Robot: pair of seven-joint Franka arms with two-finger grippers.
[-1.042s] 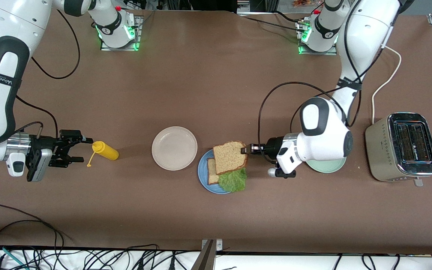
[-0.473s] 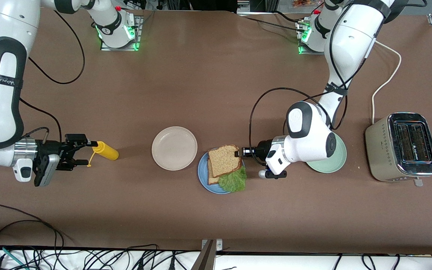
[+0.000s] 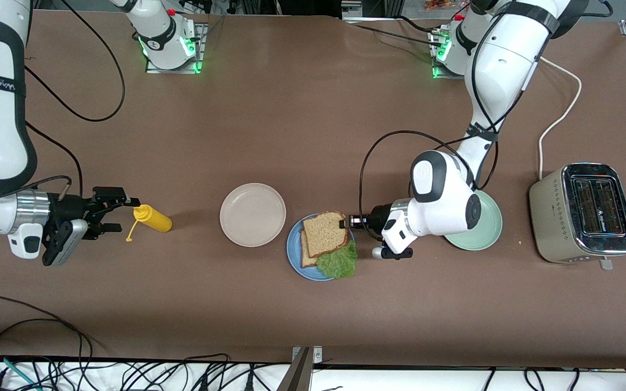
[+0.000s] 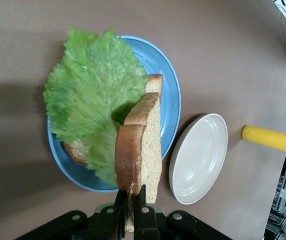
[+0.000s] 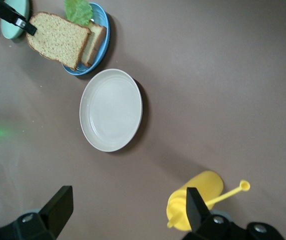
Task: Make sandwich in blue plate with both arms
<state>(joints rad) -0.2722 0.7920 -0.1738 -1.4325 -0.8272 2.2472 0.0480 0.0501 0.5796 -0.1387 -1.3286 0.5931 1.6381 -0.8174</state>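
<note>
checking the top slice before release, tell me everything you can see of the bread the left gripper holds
The top bread slice is square, brown and speckled, with a darker crust. The left gripper is shut on one edge, holding it tilted over the lettuce leaf and lower slice on the blue plate.

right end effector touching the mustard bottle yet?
Apart. In the right wrist view the open right end effector has its fingers either side of empty table, and the mustard bottle lies just ahead, partly hidden by one finger.
</note>
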